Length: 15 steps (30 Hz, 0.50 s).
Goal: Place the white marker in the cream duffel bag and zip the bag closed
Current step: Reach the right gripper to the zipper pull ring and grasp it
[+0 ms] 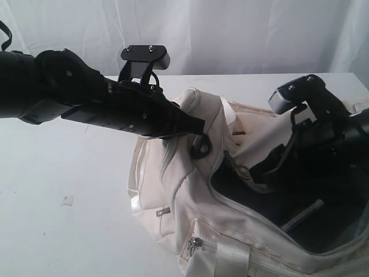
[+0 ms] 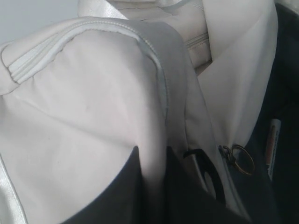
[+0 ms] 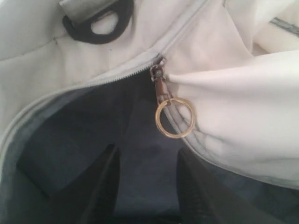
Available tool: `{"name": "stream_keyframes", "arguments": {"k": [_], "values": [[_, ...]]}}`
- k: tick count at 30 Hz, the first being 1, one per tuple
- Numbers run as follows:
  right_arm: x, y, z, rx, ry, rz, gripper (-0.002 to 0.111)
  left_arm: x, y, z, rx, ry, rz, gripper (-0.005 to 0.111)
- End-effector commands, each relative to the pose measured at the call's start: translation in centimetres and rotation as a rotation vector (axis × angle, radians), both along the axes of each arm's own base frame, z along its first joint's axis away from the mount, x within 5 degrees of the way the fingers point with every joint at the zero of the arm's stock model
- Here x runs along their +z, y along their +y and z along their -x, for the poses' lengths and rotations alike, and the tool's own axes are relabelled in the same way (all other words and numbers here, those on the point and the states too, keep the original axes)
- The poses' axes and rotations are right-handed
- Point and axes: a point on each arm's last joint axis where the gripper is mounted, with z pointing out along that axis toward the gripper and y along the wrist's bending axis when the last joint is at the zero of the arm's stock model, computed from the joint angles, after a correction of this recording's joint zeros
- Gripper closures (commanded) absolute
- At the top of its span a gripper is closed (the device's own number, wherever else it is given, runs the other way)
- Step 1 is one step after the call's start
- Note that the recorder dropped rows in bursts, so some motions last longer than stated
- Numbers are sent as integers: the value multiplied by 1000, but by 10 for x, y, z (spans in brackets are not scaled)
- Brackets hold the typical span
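The cream duffel bag [image 1: 173,190] lies on the table with its top zipper wide open over a dark lining. The white marker [image 2: 272,144] rests inside on that lining, and it shows as a slim grey stick in the exterior view [image 1: 304,216]. My left gripper [image 2: 153,151] is shut on a fold of the bag's cream fabric at its end, beside a black strap ring [image 1: 202,147]. My right gripper [image 3: 147,149] is open over the bag's mouth, empty. The zipper's brass pull ring [image 3: 174,117] hangs just beyond its fingertips.
The bag sits on a white table [image 1: 69,173] with bare surface to its left. A small scrap [image 1: 67,201] lies there. A pale curtain [image 1: 230,34] hangs behind. The bag's curved top flap [image 3: 243,107] is folded back beside the zipper slider.
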Motion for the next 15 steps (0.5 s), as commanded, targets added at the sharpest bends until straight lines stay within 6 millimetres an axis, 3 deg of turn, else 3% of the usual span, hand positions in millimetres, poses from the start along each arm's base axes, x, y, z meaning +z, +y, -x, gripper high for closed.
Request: {"name": "stream_keyframes", "arguments": {"k": [1, 6, 10, 15], "values": [[-8, 4, -6, -36, 41, -61, 70, 11, 0, 2, -5, -6, 27, 102], [-14, 6, -10, -41, 66, -73, 66, 10, -1, 4, -14, 5, 24, 102], [-15, 8, -6, 91, 19, -29, 59, 10, -1, 4, -16, 7, 24, 102], [-19, 13, -6, 149, -49, 73, 59, 10, -1, 4, -17, 8, 24, 102]]}}
